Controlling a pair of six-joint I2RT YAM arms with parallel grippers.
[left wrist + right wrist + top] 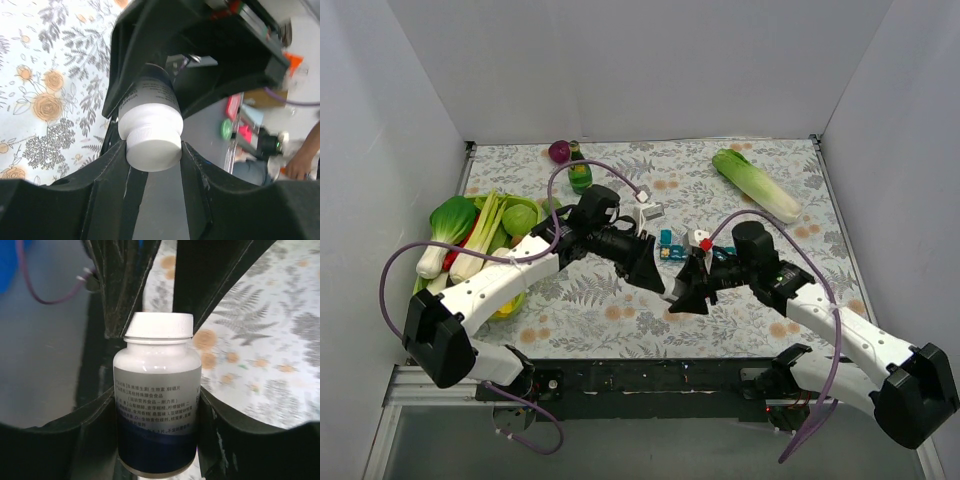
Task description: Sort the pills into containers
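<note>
A white pill bottle [157, 400] with a blue-and-white label and a white screw cap [159, 325] is held in the air between my two grippers. My right gripper [157, 415] is shut on the bottle's body. My left gripper [152, 155] is shut on the cap [152, 147], one finger on each side. In the top view the two grippers meet at the front middle of the table, the left [665, 285] and the right [682, 295], and hide part of the bottle. The teal-blue pill box [667, 245] lies just behind them, partly hidden. No loose pills show.
A green tray [525, 300] with bok choy [448, 225] and other vegetables stands at the left. A napa cabbage [755, 185] lies at the back right. A green bottle [580, 178] and a purple onion [560, 151] are at the back. White walls close three sides.
</note>
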